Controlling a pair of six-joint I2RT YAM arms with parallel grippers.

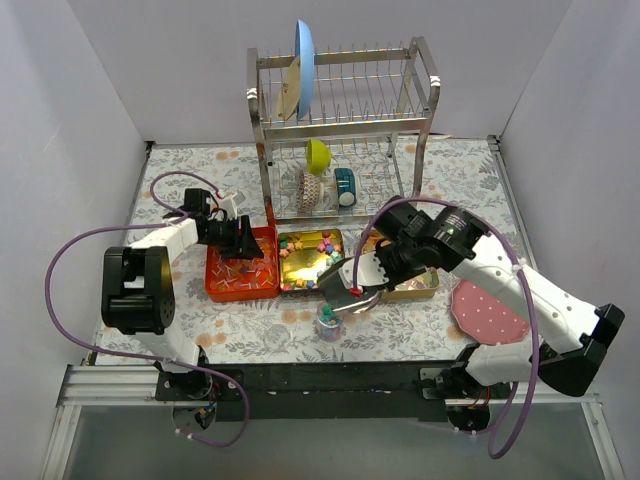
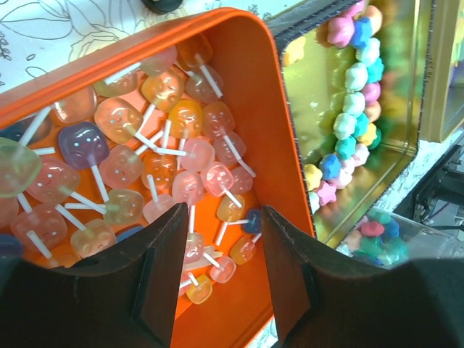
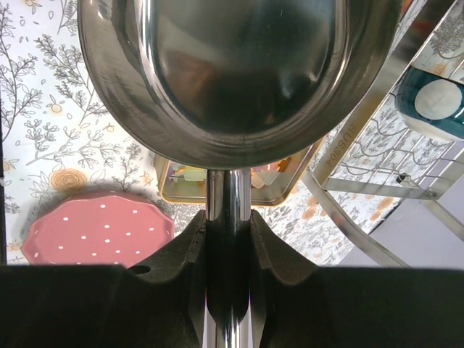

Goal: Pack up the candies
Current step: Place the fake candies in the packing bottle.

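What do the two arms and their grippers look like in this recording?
The left arm and right arm both have white links between boxy black joint housings. A thin purple cable loops loosely along each. The left gripper and right gripper have dark, matte, wedge-shaped fingers. No markings are readable on them.

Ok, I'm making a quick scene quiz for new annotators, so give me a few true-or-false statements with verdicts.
1. The right gripper is shut on a metal spoon. True.
2. The left gripper is clamped shut. False: it hangs open over the orange tin of lollipops.
3. The pink plate stands in the dish rack. False: it lies on the table.
4. The gold tin holds mixed-colour candies. True.
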